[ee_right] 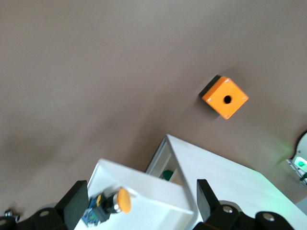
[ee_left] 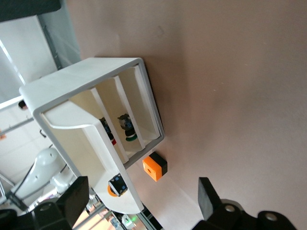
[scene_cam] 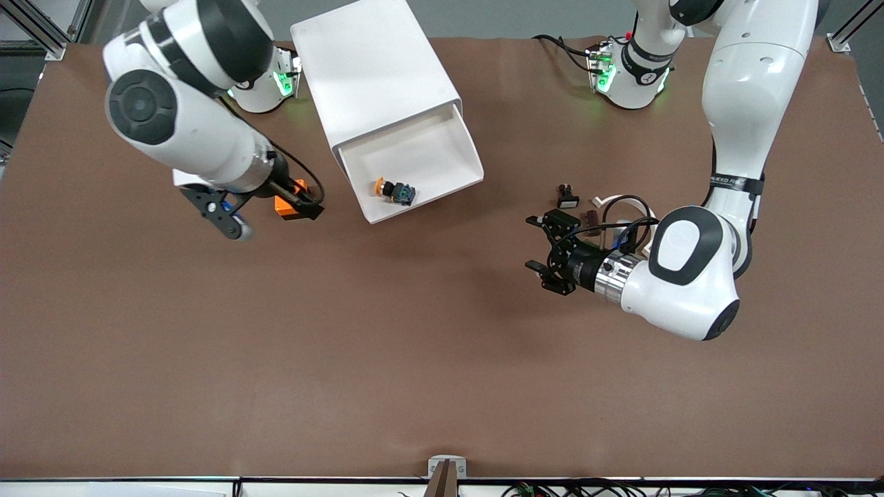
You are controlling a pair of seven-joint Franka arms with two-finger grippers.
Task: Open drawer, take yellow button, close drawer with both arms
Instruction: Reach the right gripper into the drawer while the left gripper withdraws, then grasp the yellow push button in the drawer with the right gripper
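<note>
Brown counter (scene_cam: 345, 359) carried everything. Going across the front view from the right arm's end: the right arm (scene_cam: 179, 117) came down from its base, and the right gripper (scene_cam: 273, 214) hung high over the counter above an orange cube (scene_cam: 290, 203), jaws spread wide and grasping nothing. In the right wrist view the same cube (ee_right: 224, 97) showed a black hole in its top face and a black base, sitting on the counter just beside the cabinet.

Next came the white cabinet (scene_cam: 376, 76), lying toward the right arm's end of the counter, nearer the robots' bases than the cube. Its top drawer (scene_cam: 456, 148) was pulled out toward the front camera. The button (scene_cam: 394, 190) lay on its side in the drawer, near the front edge, orange cap toward the right arm's end, black body and blue base after it. Right wrist view showed the button (ee_right: 112, 203) lying between that gripper's fingers (ee_right: 74, 208) in frame, well below them.

The left wrist view looked into the cabinet's open front: lower compartments held small red and green items (ee_left: 128, 129), too small to tell more.

Further on, a small black button with a white face (scene_cam: 567, 198) sat on the counter, apart from the cabinet. Just beside it, the left gripper (scene_cam: 542, 252) hovered high over bare counter, pointing toward the drawer, jaws released wide and empty. The left arm (scene_cam: 739, 131) came from its base at the left arm's end.
</note>
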